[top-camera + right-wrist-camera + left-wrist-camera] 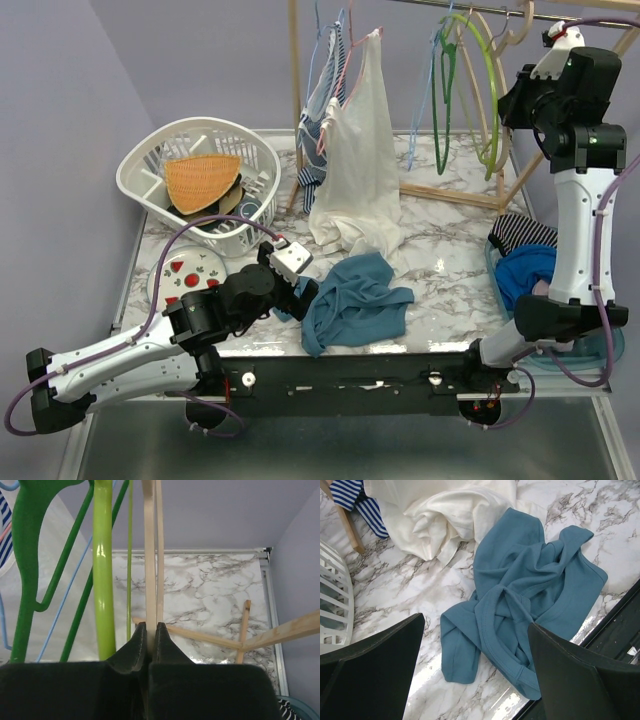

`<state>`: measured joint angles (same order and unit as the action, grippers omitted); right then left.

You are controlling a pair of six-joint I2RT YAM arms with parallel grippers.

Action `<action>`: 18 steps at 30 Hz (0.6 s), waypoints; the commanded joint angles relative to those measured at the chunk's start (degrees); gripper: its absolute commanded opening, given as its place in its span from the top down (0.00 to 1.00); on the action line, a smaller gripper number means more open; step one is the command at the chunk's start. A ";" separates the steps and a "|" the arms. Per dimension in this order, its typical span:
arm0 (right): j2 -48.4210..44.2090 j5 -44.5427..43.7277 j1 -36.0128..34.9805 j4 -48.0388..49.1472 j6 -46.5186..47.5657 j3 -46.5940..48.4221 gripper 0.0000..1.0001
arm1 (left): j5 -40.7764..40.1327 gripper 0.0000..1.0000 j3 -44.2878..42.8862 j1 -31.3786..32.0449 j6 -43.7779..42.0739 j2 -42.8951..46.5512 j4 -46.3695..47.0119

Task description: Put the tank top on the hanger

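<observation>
The teal-blue tank top (355, 300) lies crumpled on the marble table near the front edge; it also shows in the left wrist view (530, 585). My left gripper (287, 264) is open and empty, well above the table just left of the top; in its wrist view (475, 672) the top's strap and hem lie between and ahead of the jaws. The beige hanger (517, 33) hangs on the rack at the top right. My right gripper (512, 98) is raised to the rack and, in its wrist view (151, 628), is shut on the hanger's (150, 555) thin beige bar.
A lime-green hanger (104, 580) and a dark green hanger (30, 555) hang just left of the beige one. A cream-white garment (360, 160) and a striped garment (325, 105) hang on the wooden rack. A white basket (150, 165), a plate (165, 285) and a teal bin (600, 355) stand around.
</observation>
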<state>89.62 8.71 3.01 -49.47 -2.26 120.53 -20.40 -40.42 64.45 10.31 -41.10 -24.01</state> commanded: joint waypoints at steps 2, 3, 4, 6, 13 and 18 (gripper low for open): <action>-0.94 -2.47 0.25 0.96 1.56 4.01 1.00 | -0.51 0.01 0.61 -0.29 -0.37 0.41 -0.51; -1.03 -2.56 0.25 0.87 1.65 4.10 0.99 | -0.51 0.01 0.61 -0.29 -0.46 0.41 -0.42; -1.20 -2.56 0.16 0.78 1.65 4.19 1.00 | -0.43 0.01 0.61 -0.37 -0.46 0.41 -0.42; -1.82 -2.82 0.25 0.87 1.65 4.27 1.00 | -0.43 0.01 0.70 -0.37 -0.55 0.49 -0.34; -5.33 -5.28 0.25 4.11 8.05 -0.11 1.00 | -0.16 0.01 0.61 -0.29 -0.64 0.50 -0.34; -9.20 -8.35 0.16 11.04 13.85 -7.93 1.00 | 0.01 0.01 0.70 -0.29 -0.64 0.32 -0.25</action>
<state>85.67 4.51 3.01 -49.08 4.73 117.27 -20.38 -40.36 64.45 10.31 -41.10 -24.10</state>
